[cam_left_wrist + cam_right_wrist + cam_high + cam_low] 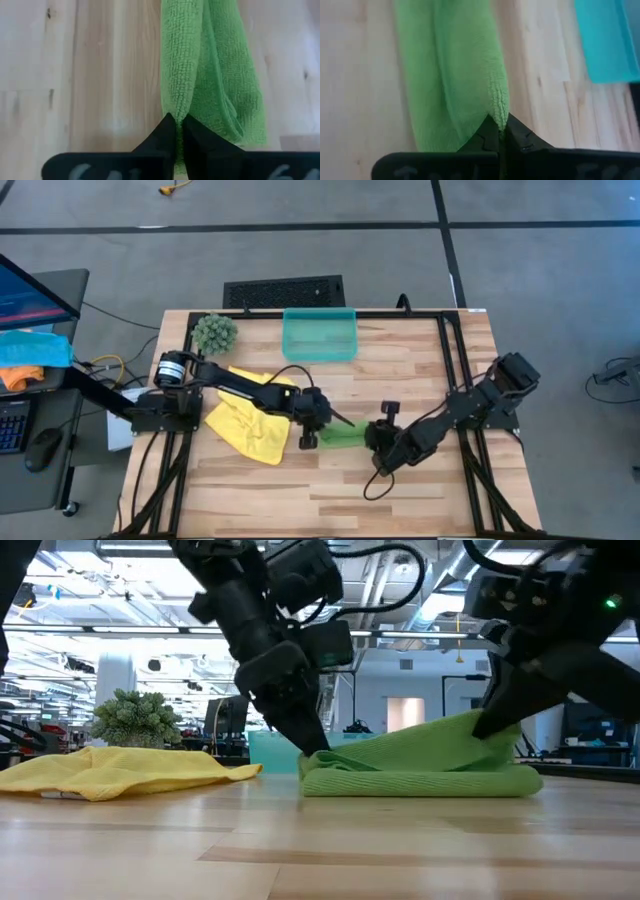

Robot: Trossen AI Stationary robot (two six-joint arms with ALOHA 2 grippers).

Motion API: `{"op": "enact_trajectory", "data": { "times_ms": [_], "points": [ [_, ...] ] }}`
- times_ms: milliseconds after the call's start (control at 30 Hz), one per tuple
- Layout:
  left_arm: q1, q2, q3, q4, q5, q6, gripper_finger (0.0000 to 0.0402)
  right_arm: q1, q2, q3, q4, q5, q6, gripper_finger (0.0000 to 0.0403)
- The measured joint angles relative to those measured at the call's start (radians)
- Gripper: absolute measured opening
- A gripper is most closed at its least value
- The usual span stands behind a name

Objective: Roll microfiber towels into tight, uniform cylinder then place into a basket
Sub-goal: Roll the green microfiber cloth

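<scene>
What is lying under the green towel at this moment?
Under the green towel only the wooden table shows; the towel lies folded directly on it. Left gripper and right gripper pinch its opposite ends. Anything inside its folds is covered.

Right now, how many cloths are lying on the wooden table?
2: a lime green towel mid-table, pinched between both grippers, and a yellow towel crumpled beside it under the left arm.

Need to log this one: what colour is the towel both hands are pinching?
Lime green towel; clearest in the low view.
</scene>
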Motion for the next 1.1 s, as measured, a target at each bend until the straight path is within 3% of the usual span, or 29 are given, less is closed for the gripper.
{"op": "enact_trajectory", "data": {
  "times_ms": [167, 333, 700, 1000, 1100],
  "points": [
    [-0.055, 0.0, 0.072, -0.113, -0.131, 0.119, 0.0006, 0.042, 0.099, 0.012, 0.015, 0.025, -0.059, 0.0014],
    [-0.125, 0.0, 0.106, -0.158, -0.293, 0.231, 0.0003, 0.055, 0.222, 0.071, -0.061, 0.082, -0.009, 0.0015],
    [-0.252, 0.0, 0.108, -0.163, -0.358, 0.428, 0.0006, 0.082, 0.258, 0.18, -0.188, 0.132, 0.033, 0.0016],
    [-0.3, 0.022, 0.109, -0.142, -0.355, 0.585, 0.0006, 0.095, 0.258, 0.187, -0.174, 0.137, -0.024, 0.0016],
    [-0.306, 0.073, 0.11, -0.144, -0.4, 0.61, 0.0006, 0.095, 0.258, 0.186, -0.163, 0.132, -0.027, 0.0015]
  ]
}}
